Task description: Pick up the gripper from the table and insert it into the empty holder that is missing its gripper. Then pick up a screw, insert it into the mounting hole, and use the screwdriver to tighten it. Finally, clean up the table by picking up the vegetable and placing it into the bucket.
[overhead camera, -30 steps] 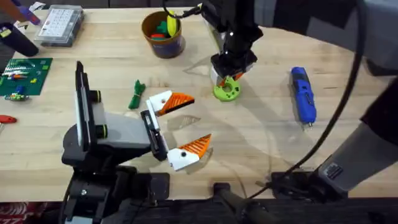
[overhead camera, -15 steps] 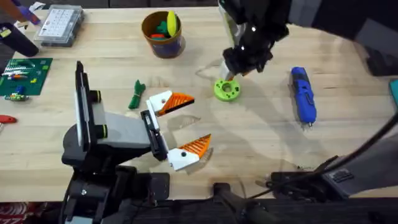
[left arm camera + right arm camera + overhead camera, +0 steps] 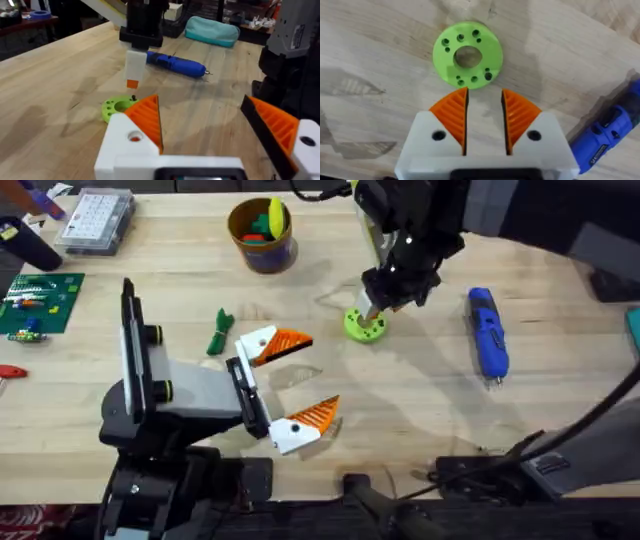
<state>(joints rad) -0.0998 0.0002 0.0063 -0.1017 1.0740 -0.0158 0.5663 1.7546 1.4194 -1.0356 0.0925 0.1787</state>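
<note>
The right end effector [image 3: 484, 122], fingers narrowly parted and empty, hangs just above the green ring [image 3: 467, 54]; it should descend straight and centred, avoiding nudging the ring.

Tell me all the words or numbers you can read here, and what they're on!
None can be read.
Blue screwdriver: a small dark label with pale print, too blurred to read.
Green board at the table's left edge: white marks, too small to read.
Clear compartment box: rows of tiny marks, too small to read.
Lime-green ring: only holes, no writing.
</note>
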